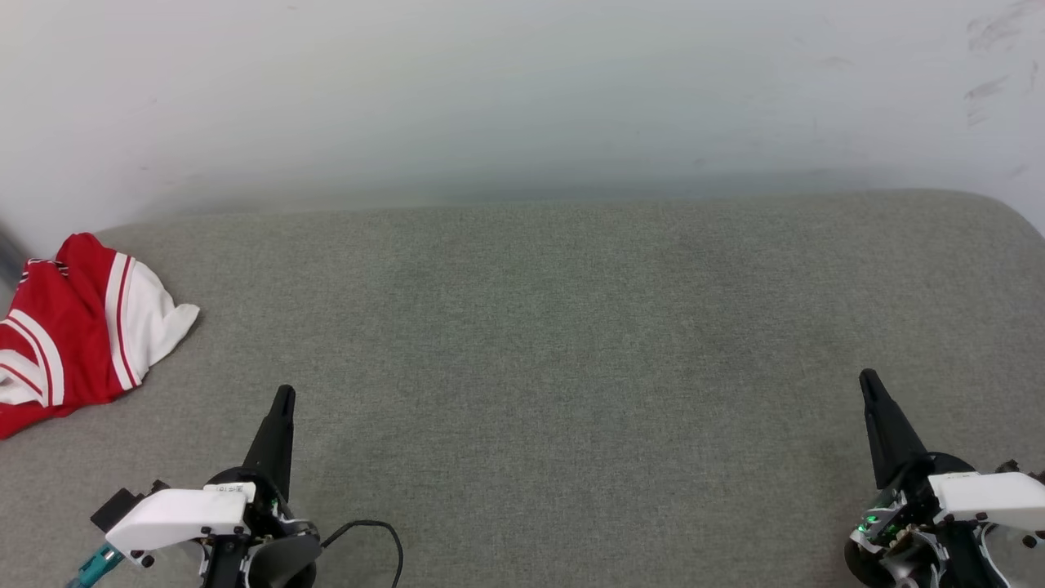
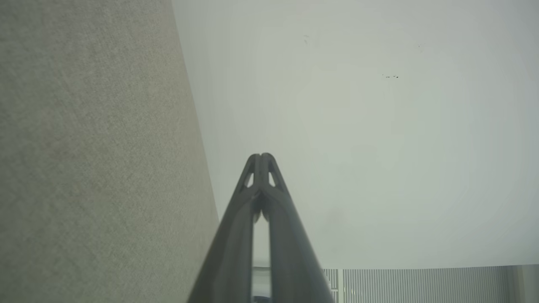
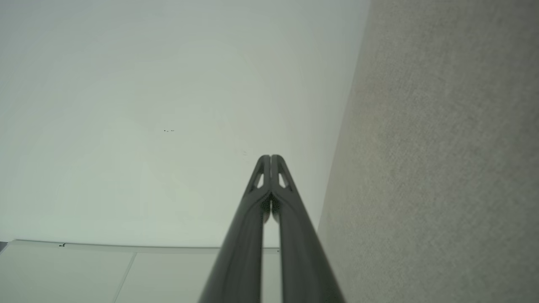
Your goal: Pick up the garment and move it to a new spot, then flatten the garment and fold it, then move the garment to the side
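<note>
We record a pale wall (image 1: 522, 98) across the top of the head view, scuffed at its right end. Below it lies a grey fabric-covered worktop (image 1: 571, 343) with a rounded far right corner. The garment (image 1: 73, 335) sits crumpled at the far left edge of the worktop, red with a white sleeve and red-and-white striped trim, partly cut off by the frame. The left pincer (image 1: 283, 396) stands at the lower left, near the garment but apart from it. The right pincer (image 1: 867, 380) stands at the lower right, well apart from the garment. Each wrist view shows its pincer clenched, tips meeting, with nothing between them. A dark cable (image 1: 384, 531) loops beside the left wrist.
</note>
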You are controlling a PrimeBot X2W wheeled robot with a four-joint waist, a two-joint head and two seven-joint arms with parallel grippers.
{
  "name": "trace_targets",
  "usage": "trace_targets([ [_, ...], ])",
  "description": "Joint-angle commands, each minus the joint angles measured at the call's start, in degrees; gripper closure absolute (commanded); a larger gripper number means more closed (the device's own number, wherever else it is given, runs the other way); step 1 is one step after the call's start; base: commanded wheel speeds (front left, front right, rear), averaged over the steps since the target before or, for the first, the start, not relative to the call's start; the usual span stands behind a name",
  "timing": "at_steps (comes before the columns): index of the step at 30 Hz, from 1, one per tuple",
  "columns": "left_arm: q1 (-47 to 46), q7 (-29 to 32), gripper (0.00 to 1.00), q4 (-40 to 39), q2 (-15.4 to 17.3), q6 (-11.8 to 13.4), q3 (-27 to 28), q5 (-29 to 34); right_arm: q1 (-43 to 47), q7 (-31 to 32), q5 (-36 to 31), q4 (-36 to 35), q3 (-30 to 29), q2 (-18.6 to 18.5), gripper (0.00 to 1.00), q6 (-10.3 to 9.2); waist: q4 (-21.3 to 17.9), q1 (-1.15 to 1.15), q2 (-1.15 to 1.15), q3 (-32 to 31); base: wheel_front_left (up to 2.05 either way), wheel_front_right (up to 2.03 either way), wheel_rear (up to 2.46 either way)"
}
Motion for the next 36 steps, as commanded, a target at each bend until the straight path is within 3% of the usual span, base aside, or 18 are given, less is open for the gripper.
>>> trace_targets([
  [1, 0.0, 0.0, 0.0, 0.0, 0.0, 0.01, 0.0, 0.0, 0.0, 0.0, 0.0, 0.0, 0.01, 0.0, 0.0, 0.0, 0.0, 0.0, 0.0, 0.0, 0.0, 0.0, 0.0],
  [6, 1.92, -0.15, 0.0, 1.99, -0.19, 0.03, -0.34, 0.07, 1.67, -0.13, -0.11, 2.11, 0.11, 0.02, 0.0, -0.01, -0.01, 0.0, 0.0, 0.02, 0.0, 0.0, 0.0],
  [21, 4.35, -4.42, 0.0, -1.53, -0.15, 0.0, -0.74, 3.79, 3.76, -4.41, -4.61, -1.47, 3.02, 0.03, 0.0, -0.01, -0.11, 0.0, 0.0, -0.2, 0.0, 0.0, 0.0],
  [36, 5.59, -8.0, 0.0, -4.08, -0.11, -0.02, 3.53, 14.82, 4.37, -8.0, -21.32, -4.17, 2.54, 0.04, 0.0, -0.01, -0.13, 0.0, 0.0, -0.48, 0.0, 0.0, 0.0],
])
